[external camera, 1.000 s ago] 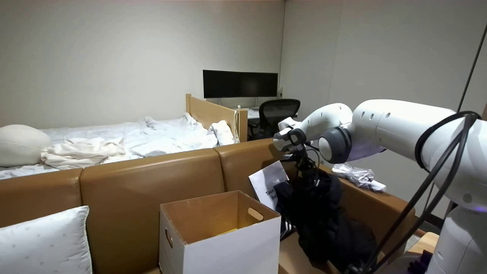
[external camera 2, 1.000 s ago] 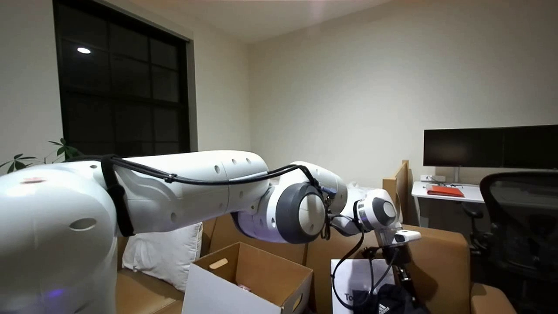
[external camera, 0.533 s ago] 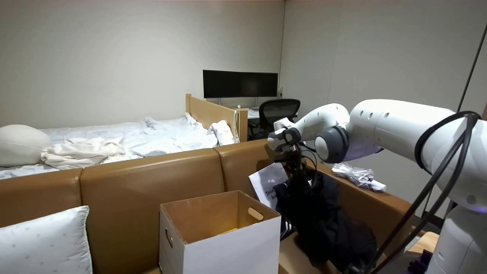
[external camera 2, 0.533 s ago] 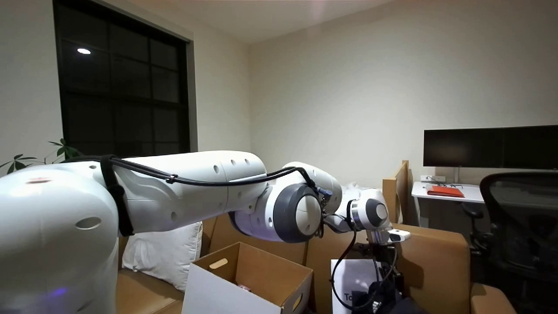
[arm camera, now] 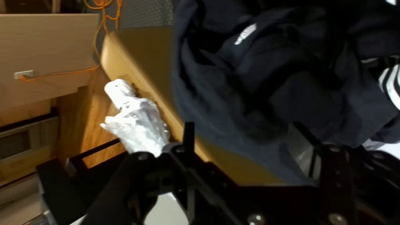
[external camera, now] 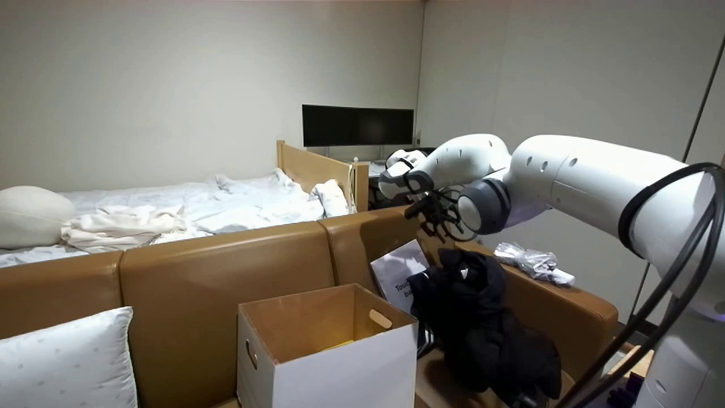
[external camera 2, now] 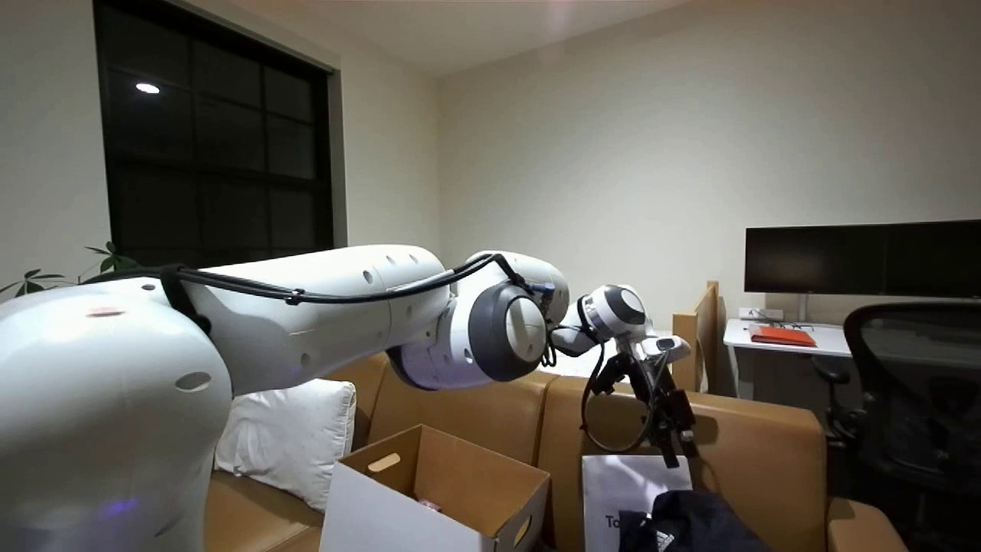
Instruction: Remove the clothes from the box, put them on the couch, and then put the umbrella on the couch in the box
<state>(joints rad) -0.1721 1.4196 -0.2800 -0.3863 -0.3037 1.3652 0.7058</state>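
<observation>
Only in an exterior view, something yellow (external camera: 340,344) inside the box (external camera: 345,374).

Dark clothes (external camera: 481,323) bear white stripes, the box (external camera: 345,371) is white outside, brown inside.

The clothes (external camera: 481,323), a crumpled, near-black heap with a white logo and white stripes, lie slumped on the seat of the couch (external camera: 226,266), in the corner by its armrest. The couch is tan-brown leather, with squared back cushions. Just before its backrest, the box (external camera: 345,374), white outside, brown inside, stands upright and open-topped, with cut-out handholds.
</observation>
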